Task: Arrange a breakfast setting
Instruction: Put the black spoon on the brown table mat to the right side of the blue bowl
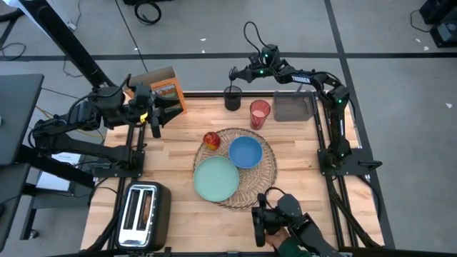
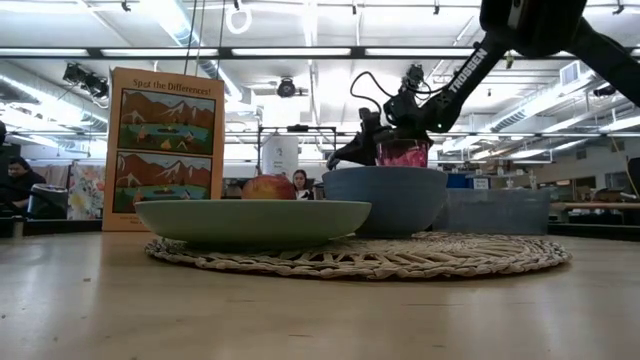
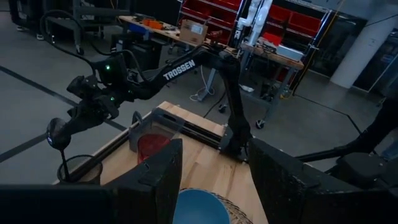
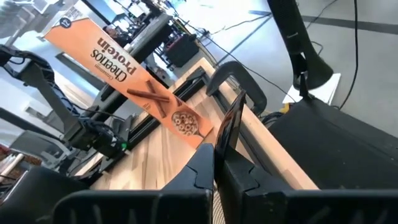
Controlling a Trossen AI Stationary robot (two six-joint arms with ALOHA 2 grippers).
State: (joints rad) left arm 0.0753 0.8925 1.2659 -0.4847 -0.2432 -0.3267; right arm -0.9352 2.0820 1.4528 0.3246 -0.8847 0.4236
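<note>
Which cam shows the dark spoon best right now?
Left wrist view: the dark spoon shows side-on, held by the right tool over the dark cup. Right wrist view shows only a sliver between its fingers. High and low views: lost against the tool. Left tool waits by the cereal box.

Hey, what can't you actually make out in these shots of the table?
Low view: red cup mostly hidden behind blue bowl.
High view: dark spoon in right claw too small.
Left wrist view: left claw blocks most of the table.
High view: dark device cut by bottom edge.
</note>
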